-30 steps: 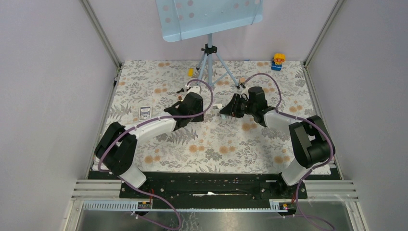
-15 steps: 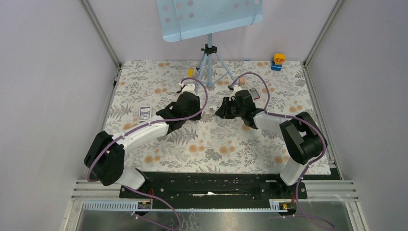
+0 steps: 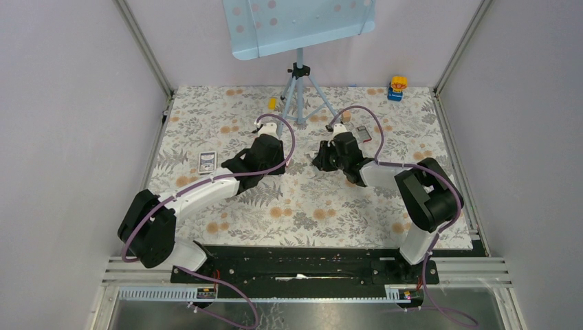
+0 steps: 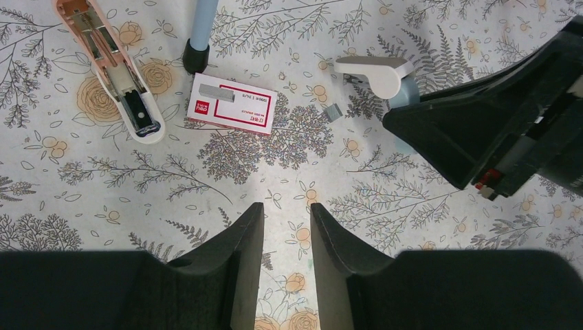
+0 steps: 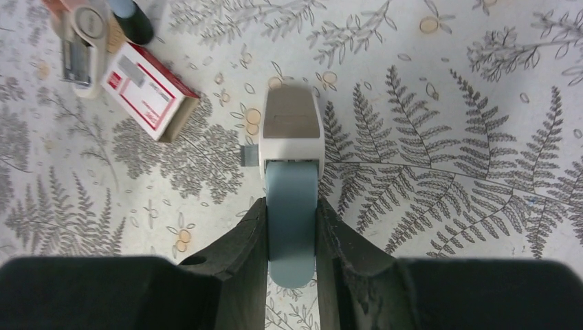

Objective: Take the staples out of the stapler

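Note:
A stapler with a pale blue body and white head (image 5: pixel 291 165) is held just above the flowered mat. My right gripper (image 5: pixel 291 210) is shut on its blue rear end, the white head pointing away from me. A small grey strip of staples (image 5: pixel 249 155) lies on the mat beside the head. In the left wrist view the stapler head (image 4: pixel 375 69) and staple strip (image 4: pixel 333 111) show at upper right, next to the black right gripper (image 4: pixel 481 134). My left gripper (image 4: pixel 287 210) is open and empty, well above bare mat. In the top view the grippers (image 3: pixel 275 159) (image 3: pixel 322 159) face each other mid-table.
A red-and-white staple box (image 4: pixel 232 103) lies ahead of the left gripper. A pink stapler (image 4: pixel 110 69) lies opened flat at the far left. A tripod foot (image 4: pixel 196 58) stands by the box; the tripod (image 3: pixel 300 89) carries a blue board. A card (image 3: pixel 207 161) lies left.
The right gripper has shifted left toward the middle with the stapler in it. The left wrist has drawn slightly left and back. Over the last half second the right gripper has moved.

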`<state>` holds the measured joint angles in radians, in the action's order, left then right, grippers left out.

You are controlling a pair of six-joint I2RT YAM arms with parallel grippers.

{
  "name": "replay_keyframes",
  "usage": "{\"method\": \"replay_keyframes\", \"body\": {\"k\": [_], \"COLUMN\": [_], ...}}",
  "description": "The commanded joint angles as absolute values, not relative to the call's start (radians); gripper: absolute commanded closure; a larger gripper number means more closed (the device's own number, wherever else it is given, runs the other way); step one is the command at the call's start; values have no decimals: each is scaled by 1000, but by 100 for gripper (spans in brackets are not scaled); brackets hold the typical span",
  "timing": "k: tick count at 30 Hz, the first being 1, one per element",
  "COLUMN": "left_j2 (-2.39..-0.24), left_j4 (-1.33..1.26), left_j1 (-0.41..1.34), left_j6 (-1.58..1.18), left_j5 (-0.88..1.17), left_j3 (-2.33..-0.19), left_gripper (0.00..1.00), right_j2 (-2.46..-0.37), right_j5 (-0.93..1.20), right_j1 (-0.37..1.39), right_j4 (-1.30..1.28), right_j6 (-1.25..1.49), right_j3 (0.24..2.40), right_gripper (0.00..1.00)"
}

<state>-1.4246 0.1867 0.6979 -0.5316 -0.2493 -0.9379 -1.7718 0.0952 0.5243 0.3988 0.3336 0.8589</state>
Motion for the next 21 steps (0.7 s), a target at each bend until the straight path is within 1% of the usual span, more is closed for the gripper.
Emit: {"method": "replay_keyframes", "body": {"k": [1,6,18,21], "left_j2": [-1381,-1380,-1352,-1346], "left_j4": [147,146,153,153], "left_j1": [697,696,697,696], "left_j6": [-535,-537,-534,-535], "left_j5": [-276,-276,-296,-297], "left_j3": [-927,-921,-919,-917], "left_gripper": [66,65,65,65], "right_j2": [-1811,-1819,-1689,-1662], "right_j5": [48,50,65,96], "right_j1": [533,534,533,532], "right_j4": [381,349,335,337], "right_j6": [320,327,380,393], "right_j3": [910,921,932,931], "right_gripper": [100,100,100,100]}}
